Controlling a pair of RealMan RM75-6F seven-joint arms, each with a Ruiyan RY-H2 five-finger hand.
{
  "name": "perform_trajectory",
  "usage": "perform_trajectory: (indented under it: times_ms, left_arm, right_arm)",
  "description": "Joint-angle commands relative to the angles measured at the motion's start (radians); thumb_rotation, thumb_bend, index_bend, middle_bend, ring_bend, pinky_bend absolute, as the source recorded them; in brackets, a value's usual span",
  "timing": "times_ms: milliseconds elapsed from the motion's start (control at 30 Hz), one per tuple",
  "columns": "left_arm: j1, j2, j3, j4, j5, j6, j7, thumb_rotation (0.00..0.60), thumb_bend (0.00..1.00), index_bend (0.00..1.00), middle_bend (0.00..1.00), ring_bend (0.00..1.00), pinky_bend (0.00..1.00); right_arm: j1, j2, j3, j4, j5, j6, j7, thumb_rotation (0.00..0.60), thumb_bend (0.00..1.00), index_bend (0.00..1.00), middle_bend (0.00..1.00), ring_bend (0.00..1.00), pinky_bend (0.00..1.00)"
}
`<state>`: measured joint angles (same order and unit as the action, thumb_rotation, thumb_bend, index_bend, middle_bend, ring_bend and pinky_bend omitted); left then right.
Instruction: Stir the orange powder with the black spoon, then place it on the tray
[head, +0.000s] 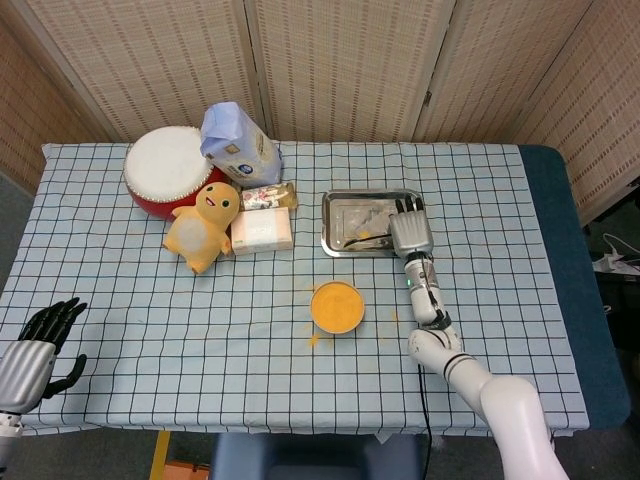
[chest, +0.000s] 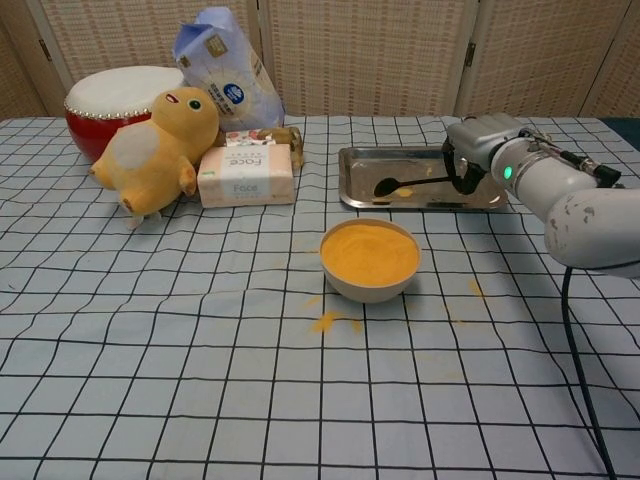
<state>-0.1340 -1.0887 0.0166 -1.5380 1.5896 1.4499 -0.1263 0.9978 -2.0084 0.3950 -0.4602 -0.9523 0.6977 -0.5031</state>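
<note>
The black spoon (head: 360, 241) (chest: 405, 184) lies low in the steel tray (head: 349, 206) (chest: 372, 161), its bowl touching the tray floor beside a dab of orange powder. My right hand (head: 410, 229) (chest: 474, 148) is at the tray's right end, fingers curled around the spoon's handle. A white bowl of orange powder (head: 337, 306) (chest: 369, 255) stands in front of the tray, apart from the hand. My left hand (head: 42, 343) hovers at the near left table edge with fingers spread, holding nothing.
Left of the tray are a yellow plush toy (head: 203, 225) (chest: 155, 148), a pink box (head: 262, 232) (chest: 246, 176), a red drum (head: 167, 168) (chest: 112, 103) and a blue-white bag (head: 240, 147) (chest: 223, 60). Spilled orange powder (head: 315, 340) (chest: 330, 321) marks the cloth by the bowl.
</note>
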Motion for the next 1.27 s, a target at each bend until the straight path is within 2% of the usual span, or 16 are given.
perform_trajectory:
  times_ms: [33, 133, 200, 400, 533, 600, 733, 833, 933, 1033, 1267]
  left_arm:
    - [0.001, 0.0, 0.0, -0.002, 0.002, 0.003, 0.0, 0.6, 0.46, 0.0, 0.0, 0.0, 0.09]
    - [0.002, 0.001, 0.001, -0.001, 0.004, 0.006, -0.002, 0.6, 0.46, 0.0, 0.0, 0.0, 0.09]
    - [0.003, 0.002, 0.001, -0.001, 0.004, 0.007, -0.001, 0.6, 0.46, 0.0, 0.0, 0.0, 0.09]
    - [0.008, 0.001, -0.005, -0.004, -0.002, 0.02, 0.0, 0.6, 0.46, 0.0, 0.0, 0.0, 0.1]
    - [0.012, -0.002, -0.01, -0.004, -0.008, 0.028, 0.006, 0.6, 0.46, 0.0, 0.0, 0.0, 0.1]
    - [0.014, -0.007, -0.014, -0.001, -0.005, 0.039, 0.012, 0.6, 0.46, 0.0, 0.0, 0.0, 0.1]
    - [0.021, -0.025, -0.02, 0.009, -0.002, 0.062, 0.05, 0.6, 0.46, 0.0, 0.0, 0.0, 0.09]
    - [0.024, -0.033, -0.025, 0.009, -0.018, 0.059, 0.085, 0.6, 0.46, 0.0, 0.0, 0.0, 0.08]
    - [0.024, -0.04, -0.028, 0.005, -0.029, 0.053, 0.114, 0.6, 0.46, 0.0, 0.0, 0.0, 0.07]
    - [0.022, -0.045, -0.026, -0.001, -0.032, 0.044, 0.136, 0.6, 0.46, 0.0, 0.0, 0.0, 0.07]
    - [0.012, -0.055, -0.022, -0.009, -0.02, 0.029, 0.162, 0.6, 0.46, 0.0, 0.0, 0.0, 0.07]
  right_arm:
    - [-0.023, 0.045, -0.005, -0.065, -0.018, 0.029, 0.02, 0.6, 0.41, 0.0, 0.09, 0.0, 0.07]
    - [-0.071, 0.117, -0.024, -0.188, -0.038, 0.094, -0.003, 0.6, 0.39, 0.0, 0.07, 0.0, 0.05]
    - [-0.111, 0.181, -0.036, -0.309, -0.05, 0.145, -0.019, 0.6, 0.36, 0.0, 0.05, 0.0, 0.04]
    - [-0.304, 0.489, -0.108, -0.905, -0.128, 0.384, -0.088, 0.6, 0.36, 0.0, 0.03, 0.0, 0.02]
    - [-0.417, 0.638, -0.175, -1.176, -0.184, 0.5, -0.094, 0.6, 0.36, 0.0, 0.0, 0.0, 0.0]
    - [-0.476, 0.693, -0.222, -1.265, -0.228, 0.554, -0.074, 0.6, 0.36, 0.0, 0.0, 0.0, 0.0]
    - [-0.587, 0.746, -0.33, -1.321, -0.338, 0.653, -0.016, 0.6, 0.36, 0.0, 0.0, 0.0, 0.0]
    - [-0.674, 0.752, -0.394, -1.305, -0.391, 0.743, 0.009, 0.6, 0.36, 0.0, 0.0, 0.0, 0.0]
    - [-0.758, 0.742, -0.432, -1.262, -0.419, 0.835, 0.041, 0.6, 0.36, 0.0, 0.0, 0.0, 0.0]
    - [-0.817, 0.734, -0.432, -1.223, -0.416, 0.893, 0.109, 0.6, 0.36, 0.0, 0.0, 0.0, 0.0]
    - [-0.846, 0.787, -0.415, -1.236, -0.424, 0.894, 0.161, 0.6, 0.36, 0.0, 0.0, 0.0, 0.0]
